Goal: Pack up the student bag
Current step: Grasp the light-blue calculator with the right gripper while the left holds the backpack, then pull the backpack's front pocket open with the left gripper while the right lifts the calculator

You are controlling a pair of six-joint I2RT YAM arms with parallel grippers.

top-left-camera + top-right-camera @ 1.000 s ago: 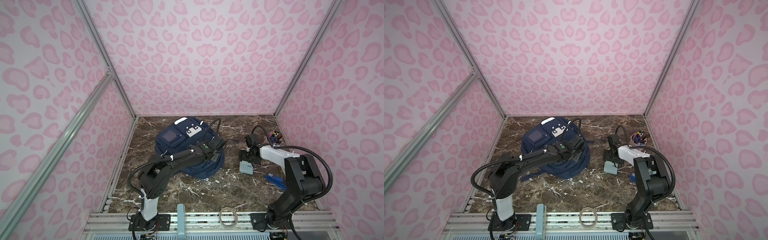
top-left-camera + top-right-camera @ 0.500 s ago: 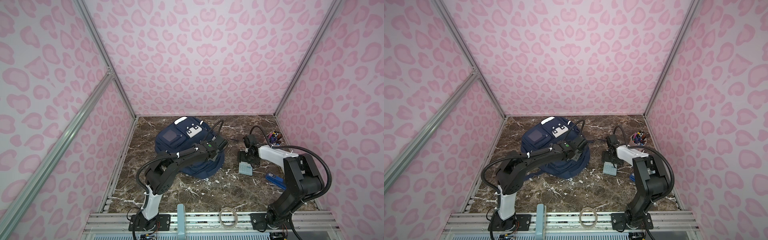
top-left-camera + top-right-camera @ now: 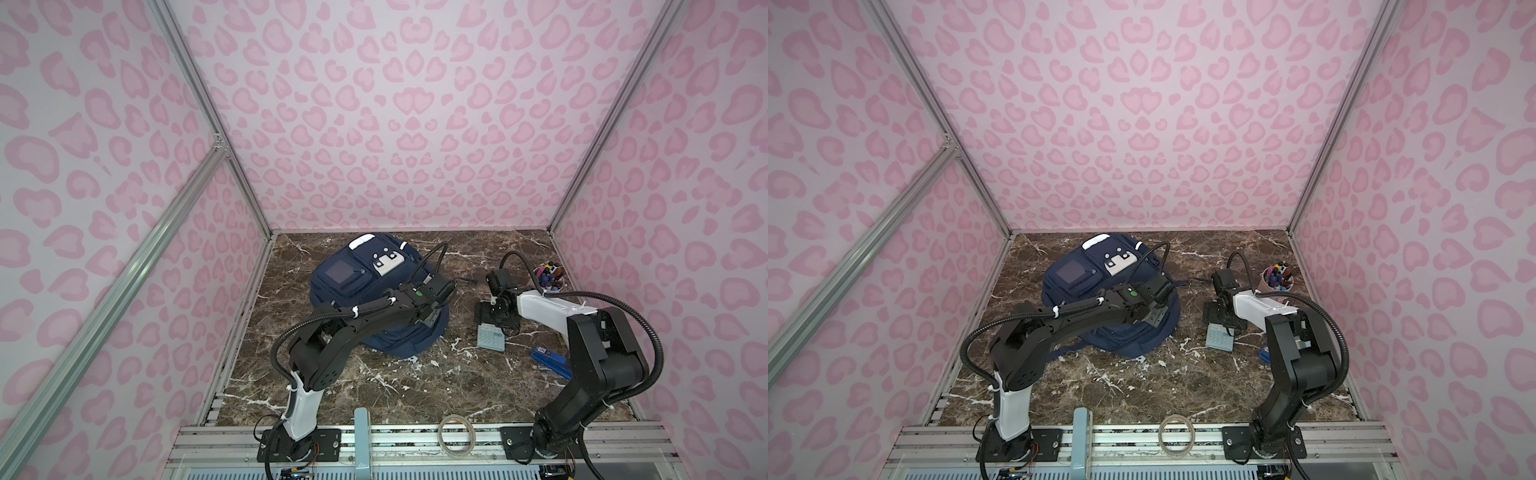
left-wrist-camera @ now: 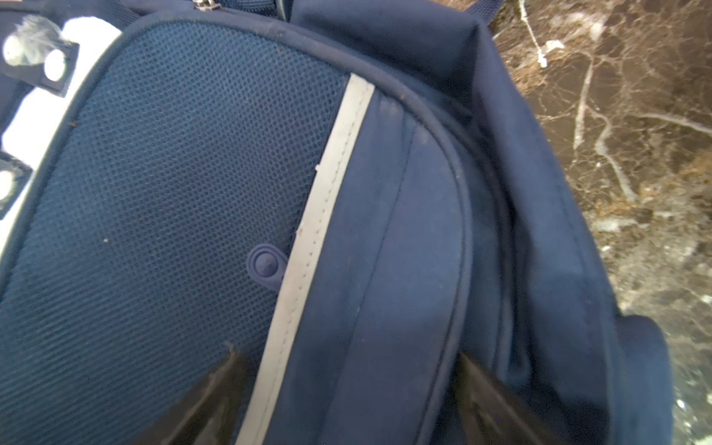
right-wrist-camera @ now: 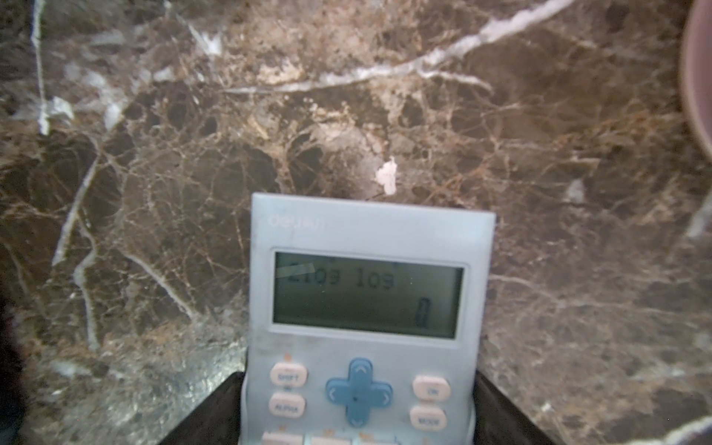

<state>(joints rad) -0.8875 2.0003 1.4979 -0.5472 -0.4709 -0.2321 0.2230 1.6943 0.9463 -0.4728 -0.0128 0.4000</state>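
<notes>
The student bag (image 3: pixel 353 282) (image 3: pixel 1084 282), a navy backpack with white patches, lies flat at the back left of the marble floor in both top views. My left gripper (image 3: pixel 430 321) (image 3: pixel 1152 318) hovers over its right side. In the left wrist view this gripper (image 4: pixel 348 362) is open, its dark fingers (image 4: pixel 208 400) spread over the bag's grey stripe (image 4: pixel 327 215) and holding nothing. My right gripper (image 3: pixel 494 320) (image 3: pixel 1221 318) is open and straddles a light-blue calculator (image 3: pixel 490 338) (image 5: pixel 366 293) that lies on the floor.
A cup of coloured pens (image 3: pixel 550 276) (image 3: pixel 1277 278) stands at the back right, and its rim (image 5: pixel 697 77) shows in the right wrist view. A blue box (image 3: pixel 548 360) lies by the right arm. A clear tape roll (image 3: pixel 457 430) rests on the front rail.
My left gripper has gone from shut to open above the bag, and it has come down a little. The right gripper stays at the calculator, which has not moved.
</notes>
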